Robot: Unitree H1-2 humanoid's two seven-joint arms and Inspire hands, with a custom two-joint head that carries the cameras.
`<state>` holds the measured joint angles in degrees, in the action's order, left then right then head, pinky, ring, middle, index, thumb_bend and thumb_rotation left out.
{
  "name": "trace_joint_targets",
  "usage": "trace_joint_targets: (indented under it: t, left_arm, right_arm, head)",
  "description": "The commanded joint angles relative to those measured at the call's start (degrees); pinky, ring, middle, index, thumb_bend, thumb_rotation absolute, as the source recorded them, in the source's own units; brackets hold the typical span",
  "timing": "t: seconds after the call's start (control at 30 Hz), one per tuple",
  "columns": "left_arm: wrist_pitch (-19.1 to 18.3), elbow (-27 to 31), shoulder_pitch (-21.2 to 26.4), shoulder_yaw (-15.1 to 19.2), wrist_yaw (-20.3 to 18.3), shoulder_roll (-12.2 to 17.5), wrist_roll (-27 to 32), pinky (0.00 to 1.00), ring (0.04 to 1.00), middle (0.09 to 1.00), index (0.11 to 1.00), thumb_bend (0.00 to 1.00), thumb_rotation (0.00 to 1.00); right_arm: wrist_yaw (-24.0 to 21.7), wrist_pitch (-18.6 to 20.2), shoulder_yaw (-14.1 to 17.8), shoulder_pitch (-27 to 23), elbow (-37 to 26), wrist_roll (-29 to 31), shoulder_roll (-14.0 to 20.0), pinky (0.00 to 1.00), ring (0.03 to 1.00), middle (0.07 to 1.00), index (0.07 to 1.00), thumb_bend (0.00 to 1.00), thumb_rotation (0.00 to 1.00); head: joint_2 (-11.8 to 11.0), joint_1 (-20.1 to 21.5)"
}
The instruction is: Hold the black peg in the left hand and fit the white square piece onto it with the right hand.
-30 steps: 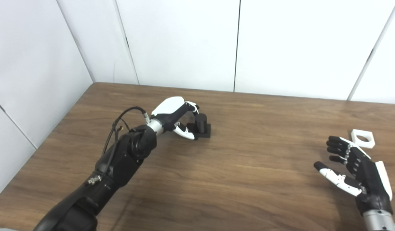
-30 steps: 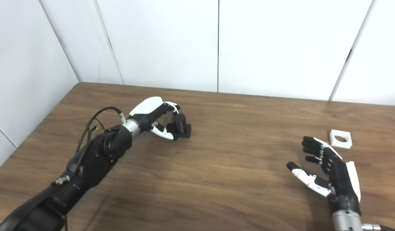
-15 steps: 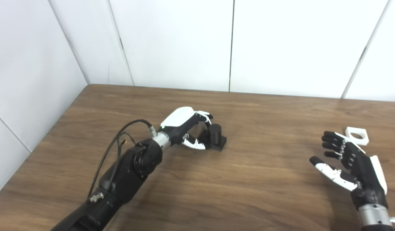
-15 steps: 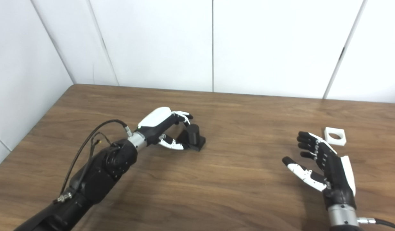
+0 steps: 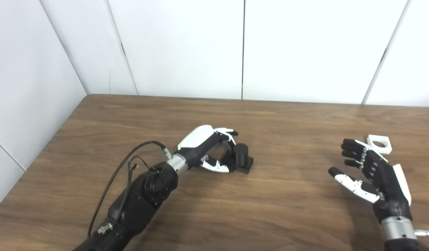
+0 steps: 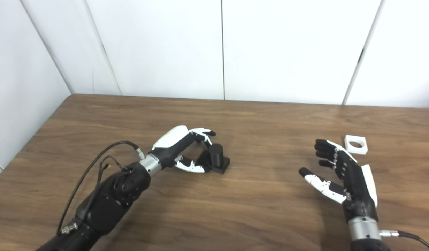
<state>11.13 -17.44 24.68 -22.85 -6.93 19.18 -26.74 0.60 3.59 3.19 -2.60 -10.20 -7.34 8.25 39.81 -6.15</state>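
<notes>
Black peg [image 5: 240,154] stands upright on the table [image 5: 214,209], left hand [image 5: 207,148] holding its base from its 9 o'clock and moving it along; right hand [image 5: 373,174] spread empty, white square piece [image 5: 379,144] at its 1 o'clock.

Bright, even overhead light w/ soft shadows (slightly soft focus), no glare.

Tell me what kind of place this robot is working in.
Most likely a lab test bench set up for robot trials. A bare wooden table stands in a corner of plain white wall panels, and on it lie only a black peg and a white square piece.
</notes>
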Motion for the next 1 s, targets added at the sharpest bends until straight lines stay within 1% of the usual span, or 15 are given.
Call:
trace_joint_targets:
  t: [0.0,0.03,0.1,0.23,0.37,0.5,0.67,0.77,0.97]
  left_arm:
    - [1.0,-0.1,-2.3,-3.3,-4.6,-1.5,-0.2,0.76,0.914,0.872,0.496,0.52,0.08]
    - [1.1,0.0,-2.5,-3.4,-4.6,-1.8,-0.1,0.76,0.913,0.873,0.496,0.52,0.08]
    - [1.2,0.2,-2.9,-3.5,-4.4,-2.2,-0.1,0.76,0.91,0.874,0.496,0.52,0.08]
    - [1.0,0.8,-4.0,-3.7,-4.4,-3.0,-0.1,0.76,0.913,0.875,0.496,0.52,0.08]
    - [1.4,1.4,-4.9,-4.0,-4.3,-3.5,-0.2,0.76,0.913,0.873,0.496,0.52,0.08]
    - [1.1,2.5,-6.2,-4.2,-5.0,-4.0,0.7,0.77,0.919,0.876,0.496,0.52,0.08]
    - [0.6,3.7,-7.6,-4.6,-5.3,-4.1,1.0,0.78,0.92,0.878,0.496,0.52,0.08]
    - [0.6,4.3,-8.2,-4.9,-5.3,-4.0,1.2,0.78,0.92,0.876,0.496,0.52,0.08]
    - [0.3,6.2,-9.4,-5.1,-5.6,-3.6,1.4,0.79,0.927,0.883,0.496,0.52,0.08]
  right_arm:
    - [0.4,-1.2,0.2,-1.8,-2.1,0.0,-0.1,0.69,0.752,0.766,0.749,0.58,0.18]
    - [0.5,-1.2,0.1,-1.9,-2.0,-0.1,-0.1,0.69,0.75,0.765,0.749,0.58,0.18]
    - [0.5,-1.2,0.1,-2.0,-1.9,-0.4,0.0,0.71,0.758,0.763,0.749,0.59,0.18]
    - [0.5,-0.6,-0.1,-2.1,-2.3,-1.2,0.0,0.72,0.765,0.766,0.755,0.58,0.19]
    - [0.5,0.0,0.0,-2.2,-2.8,-1.0,-0.4,0.72,0.766,0.767,0.756,0.58,0.18]
    - [0.4,0.2,0.1,-2.2,-3.0,-0.6,-0.7,0.71,0.765,0.769,0.756,0.58,0.17]
    - [0.4,0.2,-0.1,-2.4,-3.0,-1.2,-0.6,0.71,0.762,0.768,0.755,0.59,0.19]
    - [0.4,0.4,-0.2,-2.4,-3.2,-1.4,-0.6,0.69,0.755,0.767,0.751,0.59,0.19]
    - [0.5,0.8,-0.6,-2.3,-3.6,-2.5,-0.5,0.7,0.763,0.77,0.763,0.59,0.22]
  head:
    - [0.1,0.1]
    - [0.2,0.3]
    - [0.3,0.6]
    - [0.5,1.4]
    - [0.7,2.1]
    - [1.0,2.8]
    - [1.2,3.5]
    - [1.4,4.1]
    - [1.7,5.5]
